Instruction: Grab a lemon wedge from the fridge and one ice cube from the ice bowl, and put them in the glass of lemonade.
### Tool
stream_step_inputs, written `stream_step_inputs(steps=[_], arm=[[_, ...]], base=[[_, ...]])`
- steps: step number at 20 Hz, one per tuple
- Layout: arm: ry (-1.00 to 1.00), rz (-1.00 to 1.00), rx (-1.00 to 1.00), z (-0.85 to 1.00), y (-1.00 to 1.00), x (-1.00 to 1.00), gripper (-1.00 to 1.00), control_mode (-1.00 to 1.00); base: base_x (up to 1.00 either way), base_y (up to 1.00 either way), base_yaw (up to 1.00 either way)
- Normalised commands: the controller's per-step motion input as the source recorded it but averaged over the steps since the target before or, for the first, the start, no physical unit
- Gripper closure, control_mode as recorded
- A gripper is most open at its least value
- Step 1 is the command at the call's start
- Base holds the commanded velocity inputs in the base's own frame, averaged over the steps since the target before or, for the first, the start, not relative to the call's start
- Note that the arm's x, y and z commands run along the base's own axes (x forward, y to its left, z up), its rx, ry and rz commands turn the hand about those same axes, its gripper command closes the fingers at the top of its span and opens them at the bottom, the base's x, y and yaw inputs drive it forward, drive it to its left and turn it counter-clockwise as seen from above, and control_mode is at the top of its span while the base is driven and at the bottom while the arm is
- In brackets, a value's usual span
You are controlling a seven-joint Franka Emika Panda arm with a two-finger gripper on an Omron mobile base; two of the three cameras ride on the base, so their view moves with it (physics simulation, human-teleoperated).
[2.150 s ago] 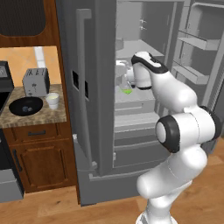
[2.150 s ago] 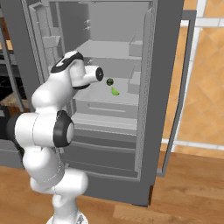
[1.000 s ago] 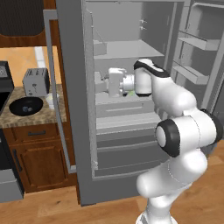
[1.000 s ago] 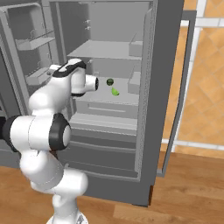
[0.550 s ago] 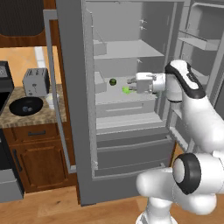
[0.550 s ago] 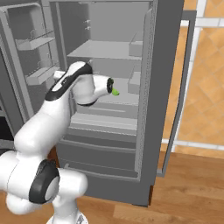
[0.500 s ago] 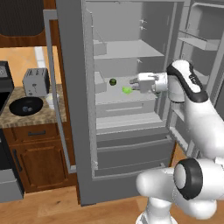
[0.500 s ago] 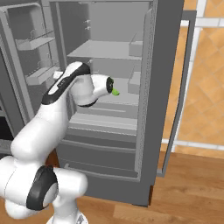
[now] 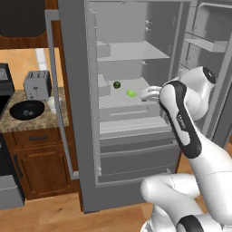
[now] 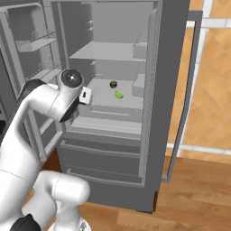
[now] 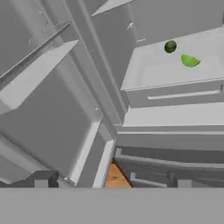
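The fridge (image 9: 77,136) stands with both doors open. A small yellow-green lemon wedge (image 9: 131,93) (image 10: 118,94) (image 11: 189,60) lies on its middle shelf. My gripper (image 9: 146,94) (image 10: 85,96) (image 11: 111,183) hangs open and empty just right of the wedge, at the shelf's front, not touching it. In the hand view its two tips stand wide apart, and the wedge sits far off at the upper right. On the counter left of the fridge sit the black ice bowl (image 9: 27,110) and the pale glass of lemonade (image 9: 53,103).
A darker green round fruit (image 9: 117,84) (image 10: 113,84) (image 11: 170,46) rests behind the wedge on the same shelf. A silver toaster (image 9: 37,84) stands behind the bowl. Door shelves (image 9: 204,43) flank my arm, and drawers (image 9: 136,158) lie below.
My gripper has drawn back a little to the right, away from the lemon wedge, and my elbow has sunk down. The wedge and the round fruit have not moved.
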Motion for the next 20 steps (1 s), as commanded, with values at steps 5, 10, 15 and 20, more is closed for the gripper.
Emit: stream_step_inputs(steps=[5,10,15,20], arm=[[0.55,-0.39,-0.22,-0.38,-0.74,-0.44,-1.00,-1.00],[0.06,-0.07,-0.04,0.00,-0.29,-0.19,-1.00,-1.00],[-0.01,0.00,0.00,0.00,0.00,0.00,-1.00,-1.00],[0.00,0.00,0.00,0.00,0.00,0.00,-1.00,-1.00]], base=[[0.00,0.00,0.00],[0.00,0.00,0.00],[0.00,0.00,0.00],[0.00,0.00,0.00]])
